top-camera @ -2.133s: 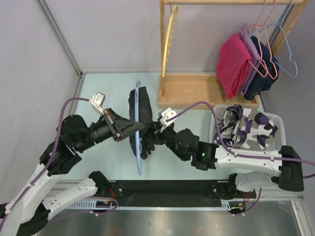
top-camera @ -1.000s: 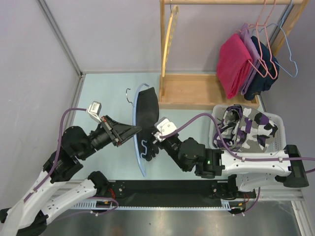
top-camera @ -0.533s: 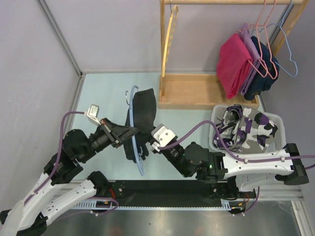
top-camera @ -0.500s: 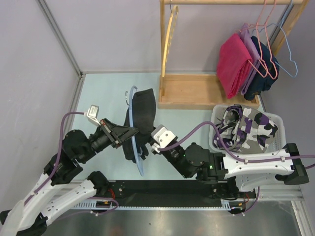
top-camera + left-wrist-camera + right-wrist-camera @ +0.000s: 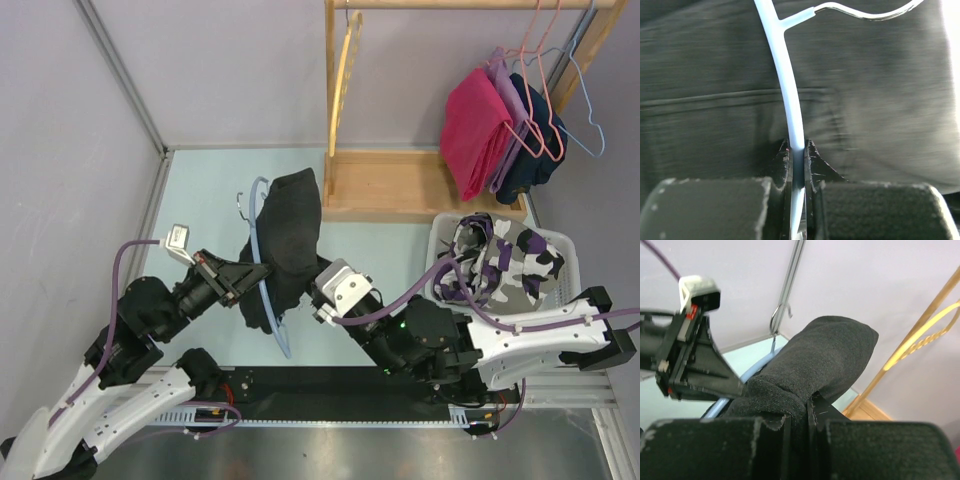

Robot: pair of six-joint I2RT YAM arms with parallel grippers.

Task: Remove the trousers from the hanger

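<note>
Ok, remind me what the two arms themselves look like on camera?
Both match: left arm and right arm have white links near the base and black joint housings further out. A purple cable runs along each to a small white camera box at the wrist. The fingers are black, tapering to points. A green light glows on the right arm.

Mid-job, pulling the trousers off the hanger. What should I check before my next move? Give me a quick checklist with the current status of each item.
1. The left gripper is shut on the blue hanger: ok.
2. The right gripper is shut on the black trousers: ok.
3. The trousers are off the hanger: not ok, they drape over it in the top view.
4. The hanger hook is clear of the cloth: ok.
5. No cloth is snagged on the covered part of the hanger: cannot tell.
</note>
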